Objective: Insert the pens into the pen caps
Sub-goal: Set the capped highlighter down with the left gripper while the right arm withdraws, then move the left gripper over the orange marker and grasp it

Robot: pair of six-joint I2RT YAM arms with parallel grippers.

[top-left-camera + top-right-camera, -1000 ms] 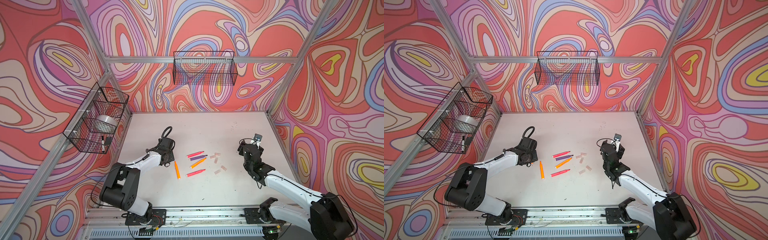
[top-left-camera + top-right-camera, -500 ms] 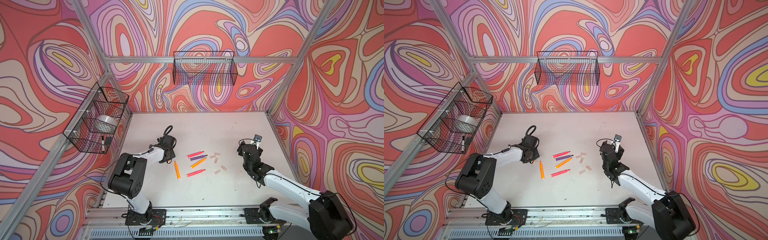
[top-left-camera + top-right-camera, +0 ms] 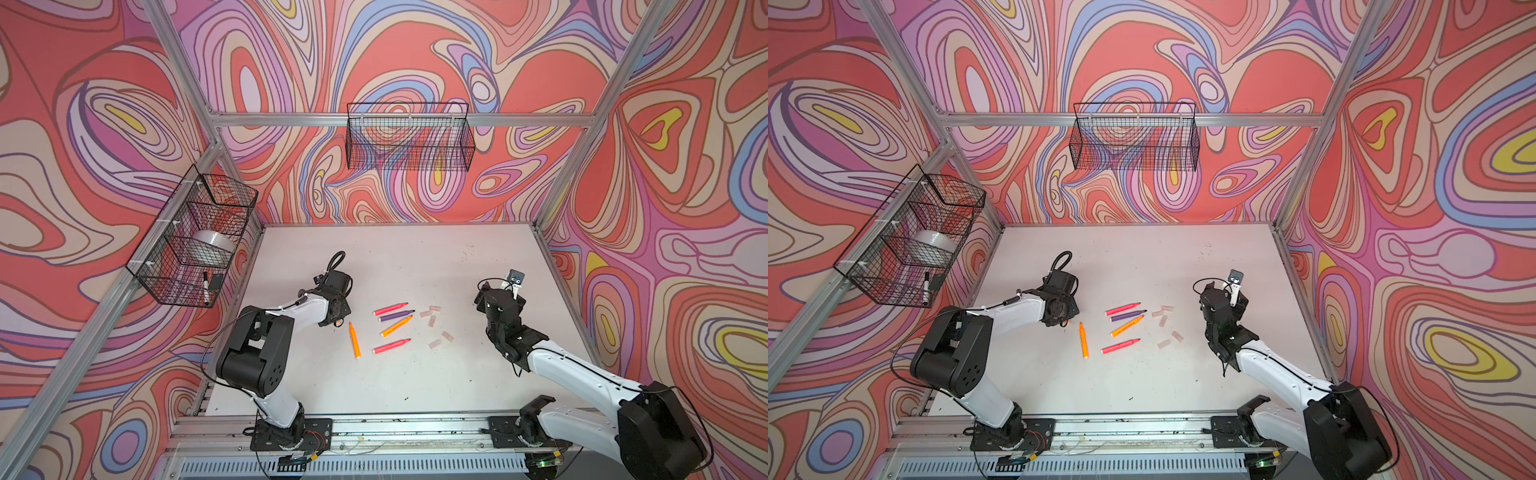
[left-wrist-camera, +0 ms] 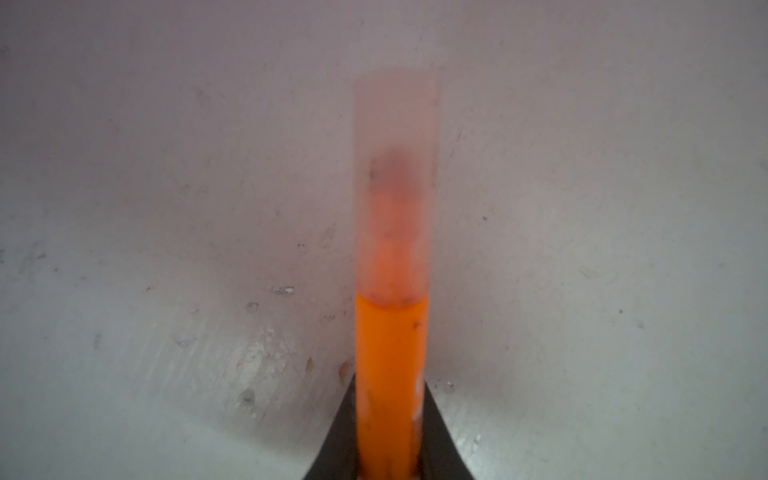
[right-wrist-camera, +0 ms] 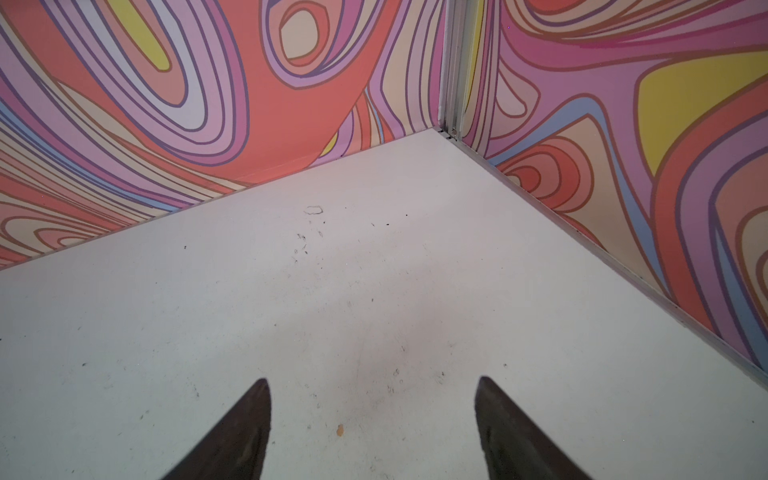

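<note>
**Left arm clamps a capped orange pen; five pens and five caps lie loose**

At the left of both top views, a wire basket (image 3: 195,253) on the side wall holds a tape roll (image 3: 210,243) and a black-and-white marker (image 3: 205,286). To its right, the left gripper (image 4: 390,378) sits low over the white table (image 3: 374,395), left of centre. The wrist hides its tips in the top views. In the left wrist view its jaws press both sides of the held orange pen (image 4: 390,345). That pen's tip sits inside a translucent cap (image 4: 395,166), which is blurred.

Just right of that gripper, a lone orange pen (image 3: 354,340) lies on the table with its tip pointing up the frame. At centre four uncapped pens lie roughly parallel, tips toward the upper right. From the top they are the upper pink pen (image 3: 390,309), the purple pen (image 3: 395,315), the slanted orange pen (image 3: 397,326) and the lower pink pen (image 3: 390,345).

Right of them five loose caps (image 3: 432,321) lie scattered, clear of the pens. Further right, the right gripper (image 5: 372,379) has its jaws wide apart over bare table, facing the far right corner.
</note>
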